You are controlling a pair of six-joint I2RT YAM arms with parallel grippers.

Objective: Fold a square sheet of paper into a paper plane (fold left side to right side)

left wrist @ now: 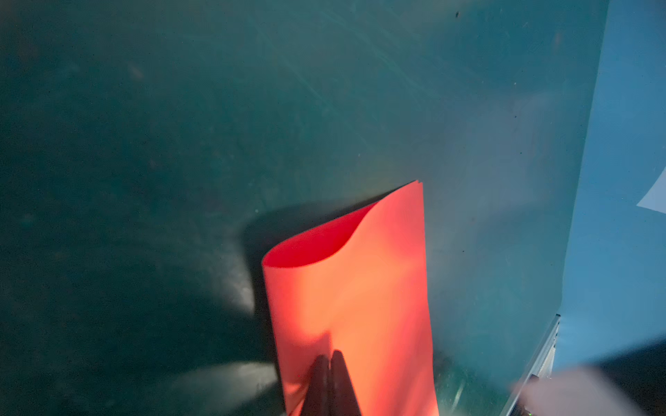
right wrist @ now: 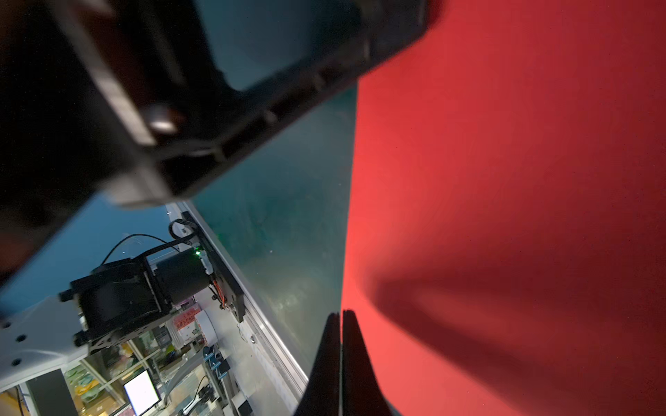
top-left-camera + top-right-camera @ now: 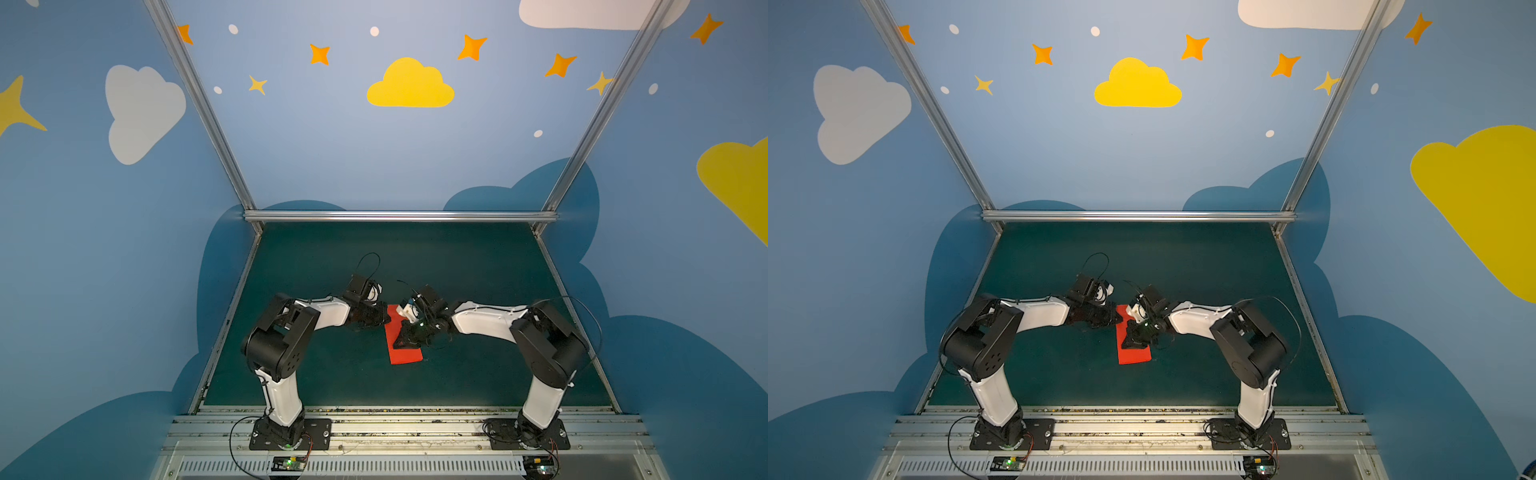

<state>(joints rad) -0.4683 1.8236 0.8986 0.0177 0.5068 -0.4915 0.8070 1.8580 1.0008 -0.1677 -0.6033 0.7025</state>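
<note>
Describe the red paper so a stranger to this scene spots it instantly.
Start at the dark green table. Near its middle, between the left arm and right arm, lies the red paper, doubled into a narrow strip. Nothing else there is bright red.

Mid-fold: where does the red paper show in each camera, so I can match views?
Top view: the red paper is a narrow strip mid-table, just right of centre.
Top view: same strip, just left of centre.
Left wrist: it runs away from the shut left claw, far end bulging open.
Right wrist: a broad red field beside the shut right claw.
Shared landmark: the green tabletop bordering the paper.
</note>
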